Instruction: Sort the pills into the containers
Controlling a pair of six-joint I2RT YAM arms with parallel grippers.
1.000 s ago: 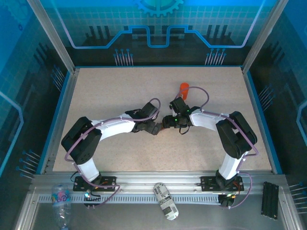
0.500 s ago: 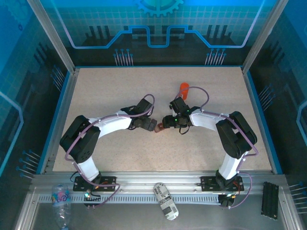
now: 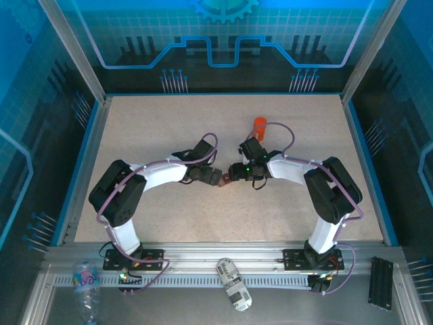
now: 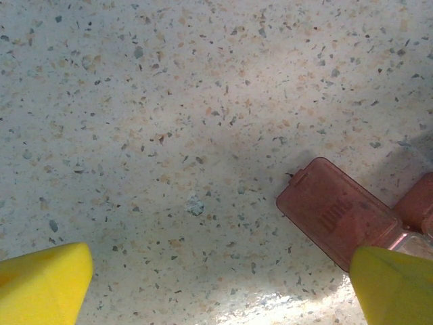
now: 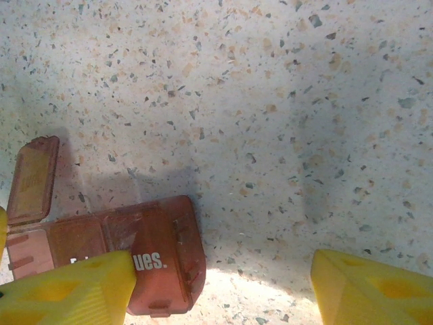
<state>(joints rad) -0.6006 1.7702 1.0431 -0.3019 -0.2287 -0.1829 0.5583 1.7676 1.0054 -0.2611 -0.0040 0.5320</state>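
Left gripper (image 4: 220, 288), jaws wide, and right gripper (image 5: 220, 291), half-spread and empty, are flanking the containers (image 5: 159, 254) on the worktop (image 3: 149, 128), apparently opening lids (image 5: 32, 179); next likely means reaching the orange bottle (image 3: 260, 124) at one o'clock.

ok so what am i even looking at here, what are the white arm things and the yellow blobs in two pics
These are two robot arms, the left arm and the right arm, bolted at the near edge of a speckled table. The wide picture comes from a fixed camera above and behind them. The other two come from cameras on the wrists, looking down past each arm's own yellow fingers. On the table are an orange bottle and a red-brown pill tray with one lid flipped open. The left gripper is wide open and holds nothing. The right gripper is open too, one finger over the tray's end, not gripping it.
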